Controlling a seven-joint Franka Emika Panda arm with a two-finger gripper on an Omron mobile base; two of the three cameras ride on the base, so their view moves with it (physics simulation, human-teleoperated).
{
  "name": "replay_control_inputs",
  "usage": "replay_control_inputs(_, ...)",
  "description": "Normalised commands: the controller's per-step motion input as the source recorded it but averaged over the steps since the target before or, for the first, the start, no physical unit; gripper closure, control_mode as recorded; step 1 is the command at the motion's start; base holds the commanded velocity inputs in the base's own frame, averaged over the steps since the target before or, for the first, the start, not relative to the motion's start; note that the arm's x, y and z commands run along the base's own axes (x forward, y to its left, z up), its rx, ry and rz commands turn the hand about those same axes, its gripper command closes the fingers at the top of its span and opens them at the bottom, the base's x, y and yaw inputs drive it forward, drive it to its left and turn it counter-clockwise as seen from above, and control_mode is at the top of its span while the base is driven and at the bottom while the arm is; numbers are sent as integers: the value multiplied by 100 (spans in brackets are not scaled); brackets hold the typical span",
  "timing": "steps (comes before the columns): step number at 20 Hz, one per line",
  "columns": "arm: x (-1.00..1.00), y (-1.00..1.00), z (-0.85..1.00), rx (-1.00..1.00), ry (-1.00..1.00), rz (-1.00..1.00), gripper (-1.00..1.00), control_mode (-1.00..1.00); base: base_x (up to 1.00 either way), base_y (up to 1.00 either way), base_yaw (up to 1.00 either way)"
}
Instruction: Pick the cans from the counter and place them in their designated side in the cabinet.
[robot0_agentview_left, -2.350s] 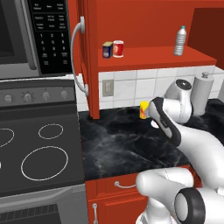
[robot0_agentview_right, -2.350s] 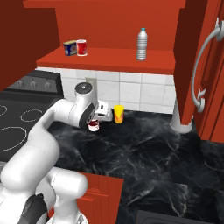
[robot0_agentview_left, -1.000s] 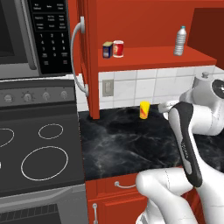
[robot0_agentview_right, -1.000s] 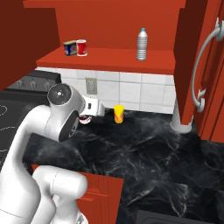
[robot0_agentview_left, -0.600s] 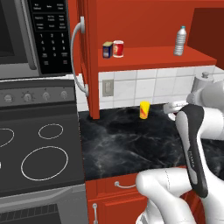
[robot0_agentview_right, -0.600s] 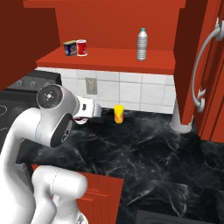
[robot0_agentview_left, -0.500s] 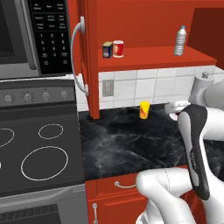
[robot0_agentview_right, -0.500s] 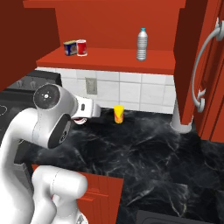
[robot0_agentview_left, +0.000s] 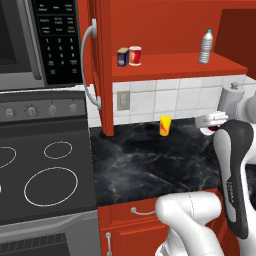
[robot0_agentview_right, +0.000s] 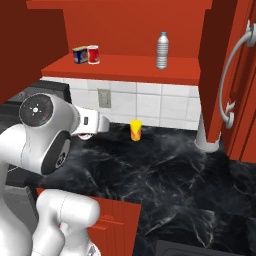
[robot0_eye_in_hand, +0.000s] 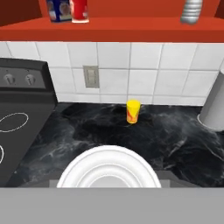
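My gripper (robot0_agentview_left: 212, 125) hangs above the right part of the black marble counter (robot0_agentview_left: 150, 160) and is shut on the dark maroon can (robot0_agentview_left: 211, 130). That can peeks out below the white hand (robot0_agentview_right: 86, 136) in the right base view. Its white round end (robot0_eye_in_hand: 108, 168) fills the bottom of the hand view and hides the fingertips. The bright red can (robot0_agentview_left: 135, 55) stands on the left side of the red cabinet shelf (robot0_agentview_left: 175, 65), upright beside a blue-and-yellow box (robot0_agentview_left: 122, 56). It is also seen as the red can (robot0_agentview_right: 93, 54) and, at the top edge, as the red can (robot0_eye_in_hand: 79, 9).
A yellow-orange cup (robot0_agentview_left: 165, 125) stands on the counter by the tiled wall. A clear bottle (robot0_agentview_left: 206, 46) occupies the shelf's right side. A grey paper-towel post (robot0_agentview_right: 205, 135) stands at the back right. The stovetop (robot0_agentview_left: 45, 175) lies left, and the cabinet door with its silver handle (robot0_agentview_left: 90, 65) hangs open.
The hand with the maroon can has drifted right in the left base view and left in the right base view. The arm's elbow has swung closer to the cameras.
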Motion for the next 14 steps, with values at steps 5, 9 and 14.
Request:
replay_control_inputs(5, -26, 7, 29, 0, -6, 0, 100, -100, 0, 0, 0)
replay_control_inputs(9, -28, 7, 30, 0, -7, 0, 100, -100, 0, 0, 0)
replay_control_inputs(14, -19, 4, 27, 0, -8, 0, 100, -100, 0, 0, 0)
